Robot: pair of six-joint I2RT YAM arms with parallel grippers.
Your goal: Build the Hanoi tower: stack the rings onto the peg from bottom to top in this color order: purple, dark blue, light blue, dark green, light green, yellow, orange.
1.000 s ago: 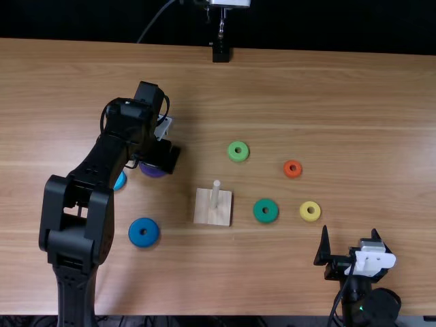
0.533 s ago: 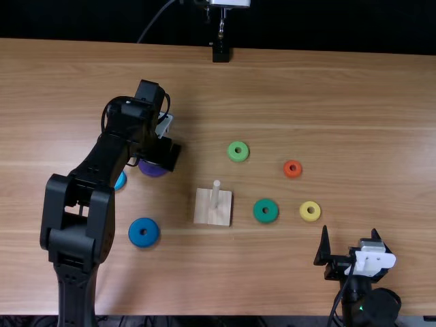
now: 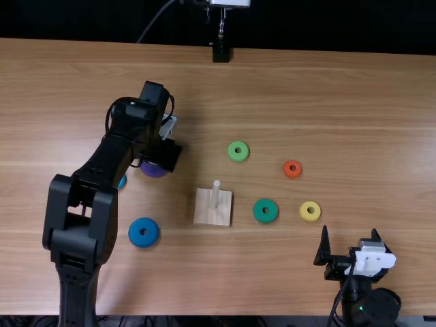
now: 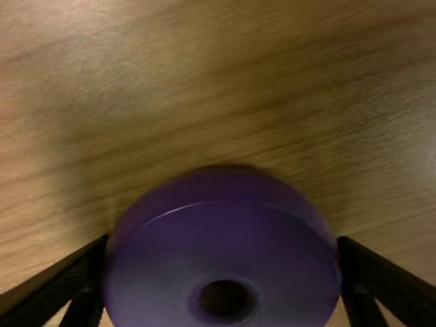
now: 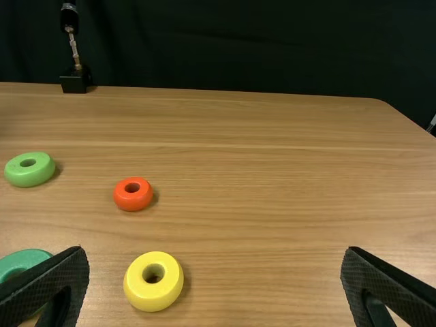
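Note:
In the top view my left gripper is over the purple ring, left of the bare peg on its square base. In the left wrist view the left gripper is closing on the purple ring, a finger at each side. My right gripper stands open and holds nothing; so does the right gripper in the right wrist view. Loose rings lie flat: dark blue, light blue partly behind the left arm, dark green, light green, yellow, orange.
The left arm stretches over the table's left side, beside the dark blue ring. A black stand is at the far edge. In the right wrist view, the yellow ring lies nearer than the orange ring.
The left arm has shifted slightly to the right, and the purple ring has stayed where it was. The right arm and the other rings have stayed put.

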